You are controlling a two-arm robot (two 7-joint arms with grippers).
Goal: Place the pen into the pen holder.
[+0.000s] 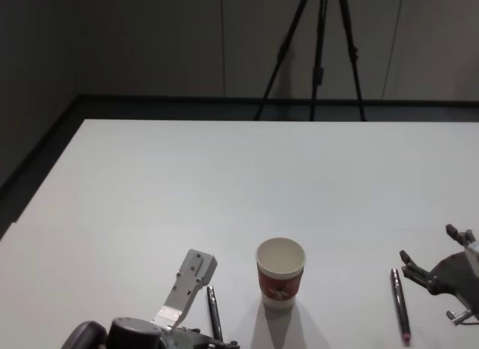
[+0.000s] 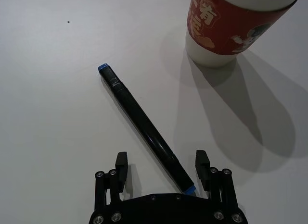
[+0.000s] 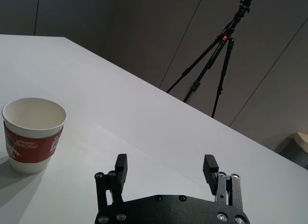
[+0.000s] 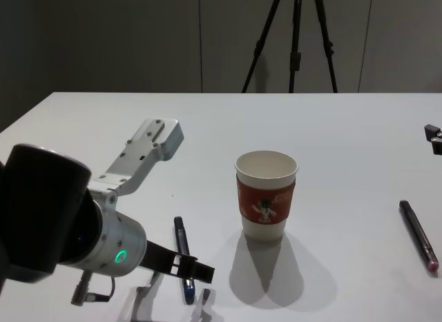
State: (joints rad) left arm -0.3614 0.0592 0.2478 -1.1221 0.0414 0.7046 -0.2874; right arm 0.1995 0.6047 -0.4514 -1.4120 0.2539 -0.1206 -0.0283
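Black pen with blue caps at both ends [image 2: 144, 125]: flat on the white table [image 1: 224, 177], near side, just left of the cup and apart from it. It runs roughly near to far, and its far end sits about level with the cup's base.

Pen holder, a white paper cup with a red cardboard sleeve [image 4: 266, 197]: upright near the middle of the table's near half, mouth up, white inside. The sleeve carries a small white-and-dark figure and pale lettering. It casts two shadows towards the near edge.

Left gripper [image 2: 161, 159]: low over the near end of the black pen, at the near left of the table. Jaws spread wide, one black finger on each side of the pen's near end. Neither finger seems to touch the barrel, and the pen is on the table, not gripped. The chest view shows a silver bracket on the wrist angled up and away, and a green light [image 4: 121, 256] on the joint housing.

Second pen, dark with a pink tip [image 4: 418, 233]: flat on the table, well right of the cup, pink tip at the near end.

Right gripper [image 3: 166, 162]: at the table's right edge, just right of the second pen and clear of it. Jaws released and spread, gripping nothing.

Black tripod [image 1: 314, 49]: on the floor past the far table edge, against a grey panelled wall.
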